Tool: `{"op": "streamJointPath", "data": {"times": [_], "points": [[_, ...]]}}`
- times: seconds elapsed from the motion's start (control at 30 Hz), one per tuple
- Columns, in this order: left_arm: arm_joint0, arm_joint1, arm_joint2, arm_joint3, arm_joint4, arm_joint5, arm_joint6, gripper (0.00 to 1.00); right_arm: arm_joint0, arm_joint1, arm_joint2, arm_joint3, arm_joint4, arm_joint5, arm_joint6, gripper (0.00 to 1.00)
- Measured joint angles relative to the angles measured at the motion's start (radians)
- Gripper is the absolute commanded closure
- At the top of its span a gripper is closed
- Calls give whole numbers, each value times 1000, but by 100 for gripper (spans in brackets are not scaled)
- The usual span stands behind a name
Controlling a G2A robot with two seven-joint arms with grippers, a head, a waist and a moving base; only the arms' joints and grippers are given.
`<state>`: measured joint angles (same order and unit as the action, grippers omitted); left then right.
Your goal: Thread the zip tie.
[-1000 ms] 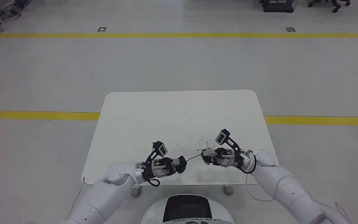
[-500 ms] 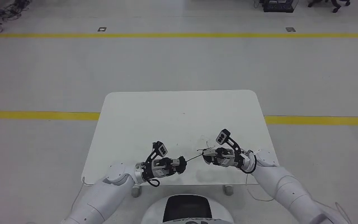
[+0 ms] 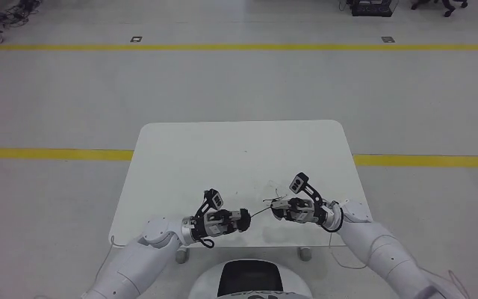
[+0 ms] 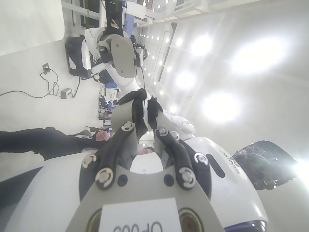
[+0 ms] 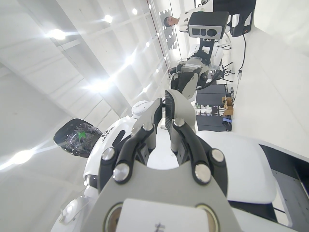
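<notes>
A thin black zip tie (image 3: 260,208) hangs in the air between my two grippers, over the front part of the white table (image 3: 239,149). My left gripper (image 3: 246,217) is shut on its lower end, and in the left wrist view the black fingertips (image 4: 138,108) are pressed together around the strap (image 4: 143,79). My right gripper (image 3: 274,211) faces it a short way off and is shut on the tie's other end. In the right wrist view its ribbed pads (image 5: 169,112) are closed tight. Where the tie sits between those pads is hidden.
Both grippers hover near the table's front edge (image 3: 224,245). The rest of the tabletop stretches away bare behind them. Yellow floor lines (image 3: 67,154) run past the table on both sides.
</notes>
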<state>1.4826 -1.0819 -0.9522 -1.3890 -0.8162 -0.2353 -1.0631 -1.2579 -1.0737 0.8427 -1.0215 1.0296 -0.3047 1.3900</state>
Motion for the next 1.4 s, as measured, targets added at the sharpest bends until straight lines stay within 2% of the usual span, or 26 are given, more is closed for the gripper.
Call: {"op": "streamJointPath", "data": {"times": [0.73,0.77,0.87,0.93,1.07,1.13,1.4], "points": [[-2,0,2,-2,7,3,7,0,-9,5,20,-34,-30,-9,-14,100],[-3,-1,6,-7,24,9,27,0,-15,4,23,-44,-30,-15,-31,100],[-6,-1,21,-32,120,50,164,0,-35,2,40,-67,-15,-35,-72,100],[-3,-2,34,-65,180,85,253,0,-45,-1,53,-73,-3,-36,-76,100],[12,-2,43,-113,231,129,379,0,-58,-10,66,-65,24,-35,-62,100],[20,-3,41,-132,231,130,430,0,-58,-15,64,-52,32,-33,-52,100],[22,-3,40,-136,232,122,438,0,-58,-17,62,-48,28,-30,-53,100]]}}
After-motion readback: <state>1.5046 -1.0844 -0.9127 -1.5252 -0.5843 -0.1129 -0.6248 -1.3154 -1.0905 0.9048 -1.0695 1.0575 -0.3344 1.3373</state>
